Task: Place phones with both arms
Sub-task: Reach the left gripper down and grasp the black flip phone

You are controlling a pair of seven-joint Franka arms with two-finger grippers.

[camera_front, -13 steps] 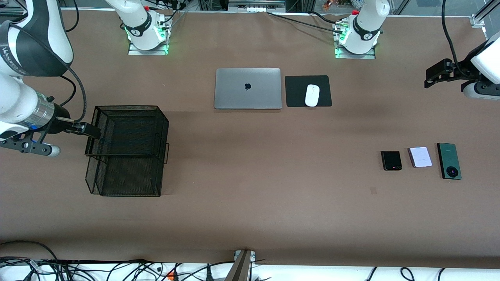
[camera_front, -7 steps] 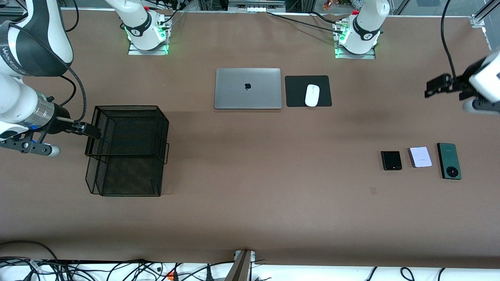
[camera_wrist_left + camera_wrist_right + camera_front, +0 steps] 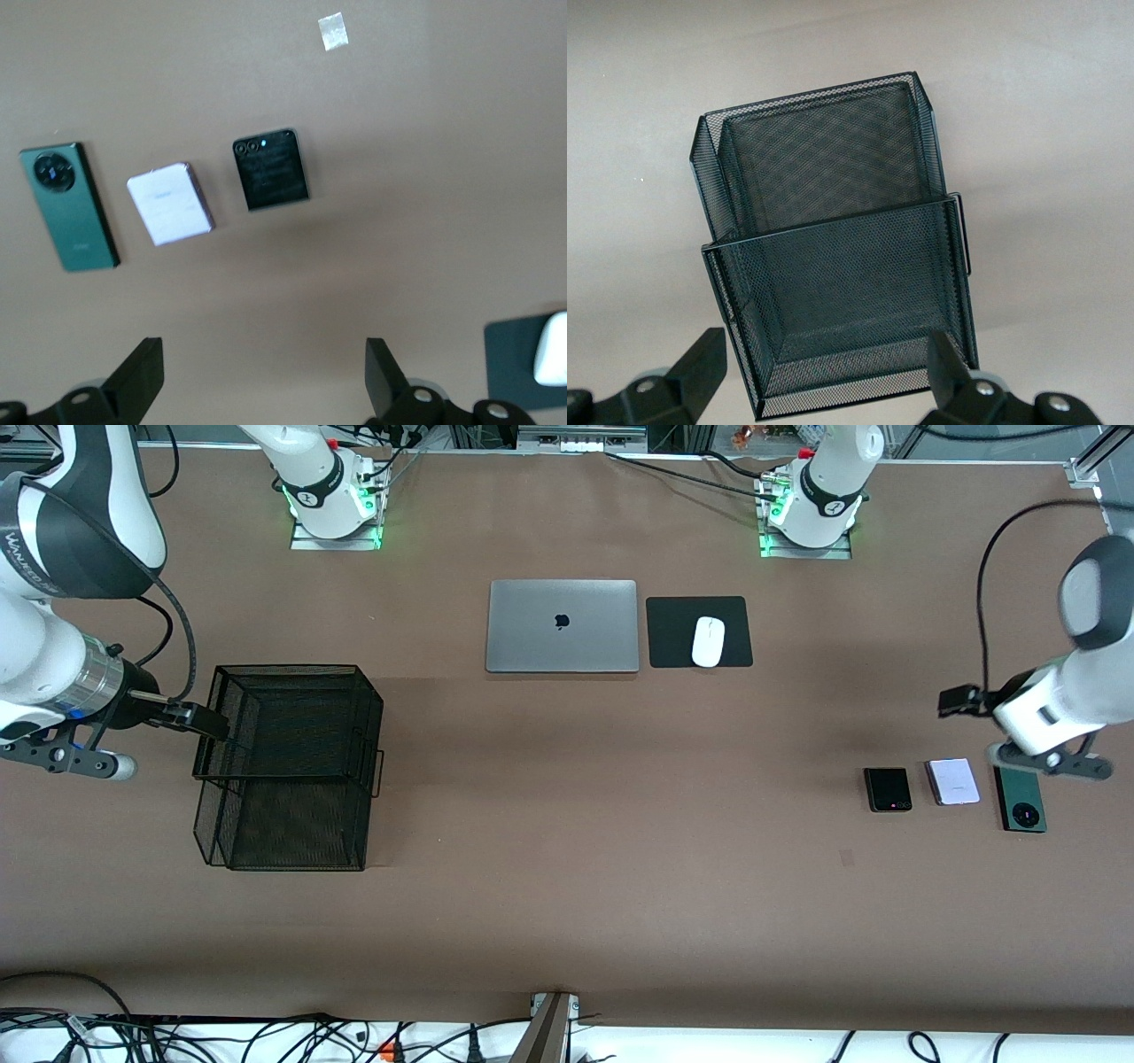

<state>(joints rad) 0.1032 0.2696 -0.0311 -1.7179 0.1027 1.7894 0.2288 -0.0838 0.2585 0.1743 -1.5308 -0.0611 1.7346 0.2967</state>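
Three flat handsets, black flip phone, lilac-white phone and green slab phone, are seen below the open-jawed left gripper; the spread right gripper is held over a black wire-mesh basket.

Brown desk carries: laptop, mouse pad with mouse, wire basket toward right arm's end; black phone, white phone, green phone in row toward left arm's end.

high front overview, two downward wrist close-ups
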